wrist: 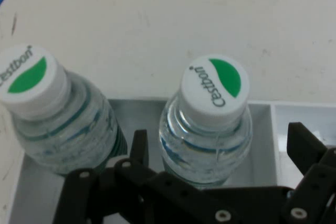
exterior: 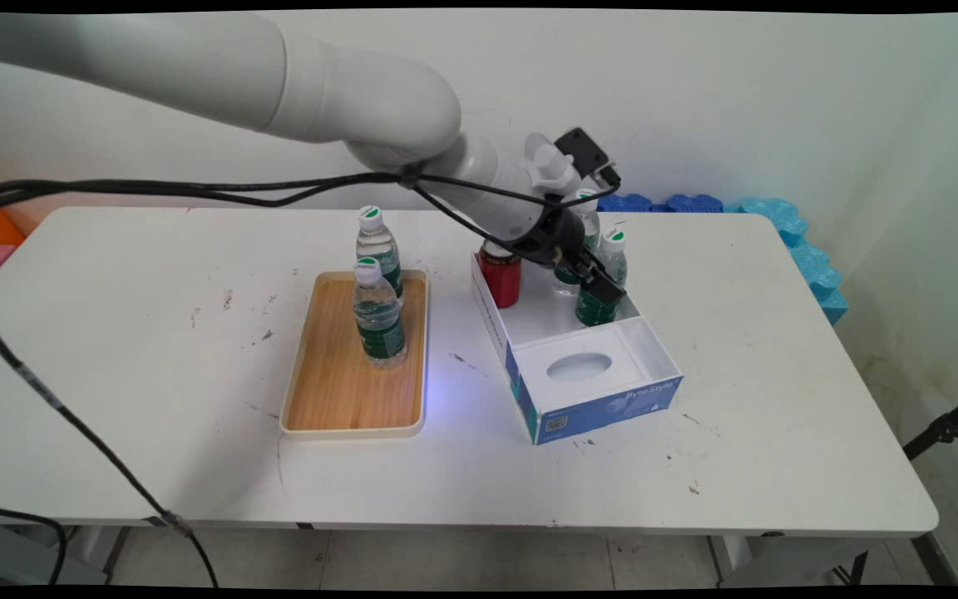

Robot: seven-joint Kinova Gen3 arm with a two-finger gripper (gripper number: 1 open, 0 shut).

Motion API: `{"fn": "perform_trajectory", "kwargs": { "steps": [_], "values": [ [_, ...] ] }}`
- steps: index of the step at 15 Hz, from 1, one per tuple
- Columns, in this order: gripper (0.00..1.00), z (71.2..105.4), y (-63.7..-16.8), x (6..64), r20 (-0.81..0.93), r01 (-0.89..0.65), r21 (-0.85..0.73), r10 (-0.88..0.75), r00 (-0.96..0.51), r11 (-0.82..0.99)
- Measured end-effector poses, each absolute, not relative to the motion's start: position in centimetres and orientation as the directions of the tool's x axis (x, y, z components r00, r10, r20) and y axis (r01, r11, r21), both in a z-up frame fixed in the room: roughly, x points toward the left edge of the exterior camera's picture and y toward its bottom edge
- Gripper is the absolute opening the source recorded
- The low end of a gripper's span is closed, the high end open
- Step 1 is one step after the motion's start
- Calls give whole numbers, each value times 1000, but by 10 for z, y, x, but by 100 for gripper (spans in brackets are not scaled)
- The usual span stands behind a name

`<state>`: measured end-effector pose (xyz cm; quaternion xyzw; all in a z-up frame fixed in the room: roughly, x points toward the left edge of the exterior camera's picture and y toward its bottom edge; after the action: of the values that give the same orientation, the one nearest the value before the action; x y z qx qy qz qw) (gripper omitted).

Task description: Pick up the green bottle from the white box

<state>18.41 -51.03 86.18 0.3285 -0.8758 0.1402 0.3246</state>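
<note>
Tool (wrist: pixel 218 161) is being held spread around a water bottle (wrist: pixel 210 124), second bottle (wrist: pixel 58 119) at nine o'clock, both upright in the box (exterior: pixel 587 366).

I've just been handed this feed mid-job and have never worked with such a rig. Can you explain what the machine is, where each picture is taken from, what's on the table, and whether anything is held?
The machine is a white robot arm ending in a black two-finger gripper. The main view looks down across a white table from a fixed camera. The hand view comes from a camera on the hand, looking along the fingers.

On the table lies a wooden tray with two water bottles standing on it. Right of it is an open blue-and-white box holding a red can and two bottles.

The gripper is down in the box. Its fingers stand open on either side of one bottle, with gaps showing, so nothing is held. Another bottle stands beside it.
</note>
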Motion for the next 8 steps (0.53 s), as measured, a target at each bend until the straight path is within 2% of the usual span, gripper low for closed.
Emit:
{"fn": "perform_trajectory", "kwargs": {
  "steps": [8],
  "values": [
    [100, 839, -523, 176, 665, -660, -30, -478, -573, 750]
  ]
}}
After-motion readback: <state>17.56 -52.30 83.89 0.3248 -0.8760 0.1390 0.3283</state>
